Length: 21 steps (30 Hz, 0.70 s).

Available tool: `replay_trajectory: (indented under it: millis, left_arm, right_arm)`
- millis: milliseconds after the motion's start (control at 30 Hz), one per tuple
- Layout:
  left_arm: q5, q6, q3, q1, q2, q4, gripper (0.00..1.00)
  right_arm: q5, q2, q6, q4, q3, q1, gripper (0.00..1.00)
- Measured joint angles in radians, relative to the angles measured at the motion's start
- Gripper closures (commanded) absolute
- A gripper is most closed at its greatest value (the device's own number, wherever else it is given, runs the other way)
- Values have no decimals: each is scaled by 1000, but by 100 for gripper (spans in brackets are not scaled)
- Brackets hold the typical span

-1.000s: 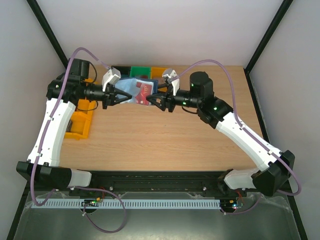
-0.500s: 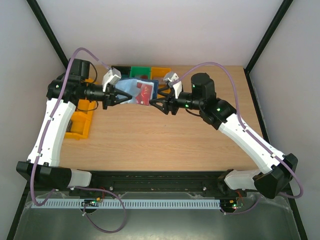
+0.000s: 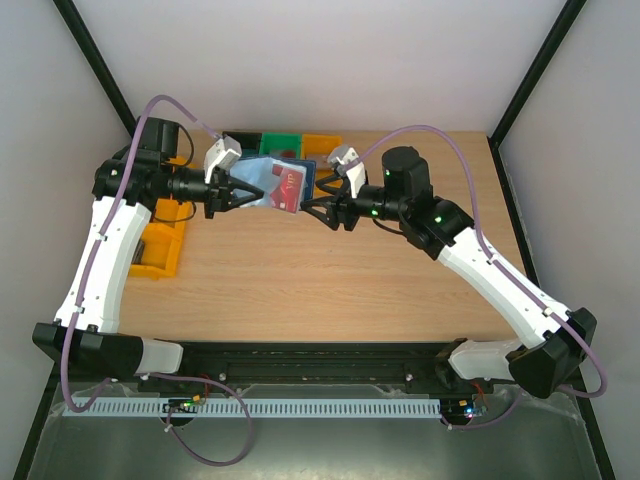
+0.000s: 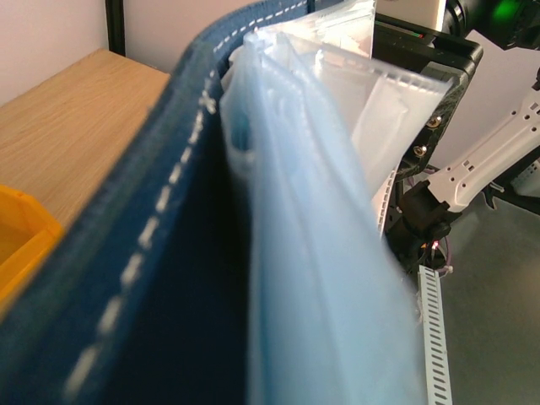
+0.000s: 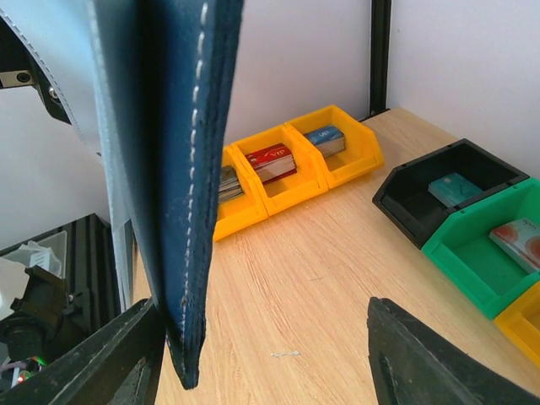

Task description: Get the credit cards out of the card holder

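Note:
The dark navy card holder [image 3: 268, 184] hangs open in the air between both arms, above the table's back. My left gripper [image 3: 247, 197] is shut on its left side. In the left wrist view the holder's stitched navy cover [image 4: 152, 278] and pale blue pockets [image 4: 321, 278] fill the frame and hide my fingers. A reddish credit card [image 3: 290, 185] shows in a pocket. My right gripper [image 3: 308, 208] is open at the holder's right edge. That navy edge [image 5: 187, 186] hangs between the jaws, close beside one finger [image 5: 118, 359] and far from the other finger [image 5: 439, 359].
Coloured bins line the back edge: black [image 3: 240, 141], green [image 3: 281, 143] and orange [image 3: 318, 145]. Yellow bins [image 3: 165, 240] stand at the left. The right wrist view shows cards lying in the yellow bins [image 5: 291, 164], the black bin [image 5: 447, 187] and the green bin [image 5: 485, 245].
My right gripper has opened wider and edged right, still around the holder's right edge. The left gripper keeps its hold in the same place.

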Motion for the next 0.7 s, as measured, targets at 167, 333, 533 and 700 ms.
replay_trajectory:
  millis: [167, 333, 533, 700]
  left_arm:
    - [0, 2, 0, 0, 0, 0, 98]
    - [-2, -8, -1, -1, 0, 8, 98]
    - [-8, -21, -8, -10, 0, 18, 98]
    - [-20, -26, -17, -26, 0, 20, 98]
  right_arm:
    - [-9, 4, 12, 1, 3, 0, 37]
    - [-51, 19, 52, 17, 10, 0, 37]
    - [-109, 43, 151, 106, 11, 0, 34]
    - [-130, 74, 224, 172, 13, 0, 27]
